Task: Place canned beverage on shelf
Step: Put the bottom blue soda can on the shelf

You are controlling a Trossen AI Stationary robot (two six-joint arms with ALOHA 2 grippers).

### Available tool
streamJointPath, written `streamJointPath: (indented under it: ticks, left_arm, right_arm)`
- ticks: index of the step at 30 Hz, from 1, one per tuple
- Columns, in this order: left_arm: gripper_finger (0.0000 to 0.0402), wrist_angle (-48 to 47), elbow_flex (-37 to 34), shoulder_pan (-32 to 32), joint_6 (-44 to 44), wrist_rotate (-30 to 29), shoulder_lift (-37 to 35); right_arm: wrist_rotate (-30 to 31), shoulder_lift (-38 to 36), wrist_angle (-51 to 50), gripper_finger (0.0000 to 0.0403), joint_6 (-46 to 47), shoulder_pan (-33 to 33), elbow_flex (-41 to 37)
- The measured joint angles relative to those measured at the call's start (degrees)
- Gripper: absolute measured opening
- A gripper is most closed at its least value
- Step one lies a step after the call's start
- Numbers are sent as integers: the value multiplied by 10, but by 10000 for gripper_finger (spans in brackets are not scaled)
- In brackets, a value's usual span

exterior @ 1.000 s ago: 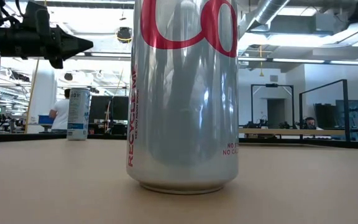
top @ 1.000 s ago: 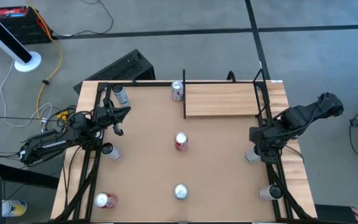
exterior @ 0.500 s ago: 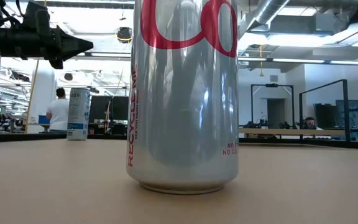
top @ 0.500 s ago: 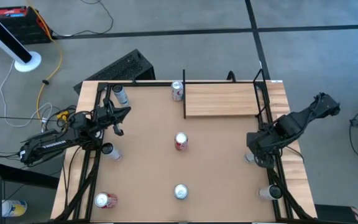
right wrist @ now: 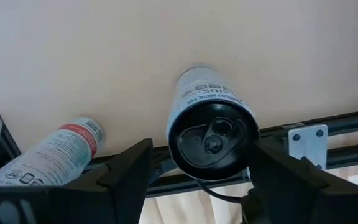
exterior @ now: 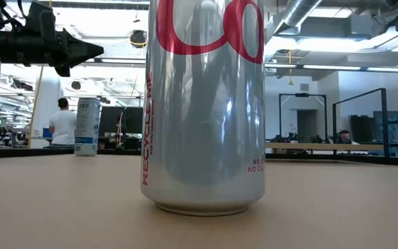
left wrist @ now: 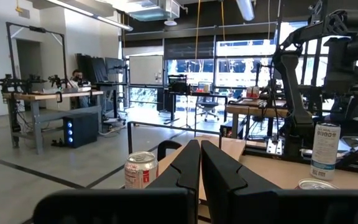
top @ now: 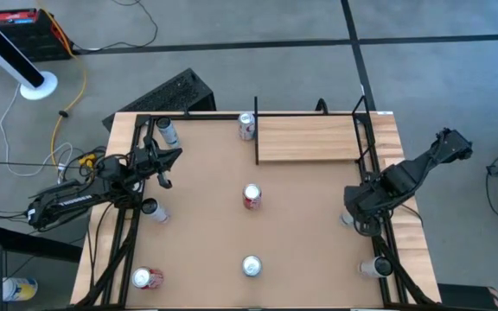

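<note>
Seen from the largest thing down, the tan bench [top: 301, 216] is carrying a scatter of upright cans while the shelf [top: 307, 138], a pale plank board framed by thin black posts and lying beyond the right tool toward the far edge, is sitting bare, so the job appears to be at its start: no can has been placed, and the grasp, lift, carry and set-down all seem to be ahead. The right tool [right wrist: 197, 165] is hanging directly over a white can [right wrist: 211, 127] near the bench's right edge, its fingers [right wrist: 120, 174] spread wide on either side of the dark can top and not touching it; a second can [right wrist: 51, 152] with a red band is standing just beside the targeted one, close enough that it could be bumped on the way down. The left tool [left wrist: 200, 165] is waiting over the left side of the bench with its fingers pressed together and holding nothing, a red-and-white can [left wrist: 141, 170] standing ahead of it. One silver can [exterior: 204, 104] with red lettering is filling the table-level view. Behind the bench, an open workshop is showing under bright ceiling lights, with desks, monitors and a person [exterior: 63, 124] in a white top standing far off.
</note>
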Motion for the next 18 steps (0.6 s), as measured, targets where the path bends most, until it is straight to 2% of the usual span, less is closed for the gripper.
streamJointPath:
  ticks: [18]
  left_arm:
    - [0,-2,0,0,0,0,0]
  right_arm:
    - [10,0,0,292,14,-9,0]
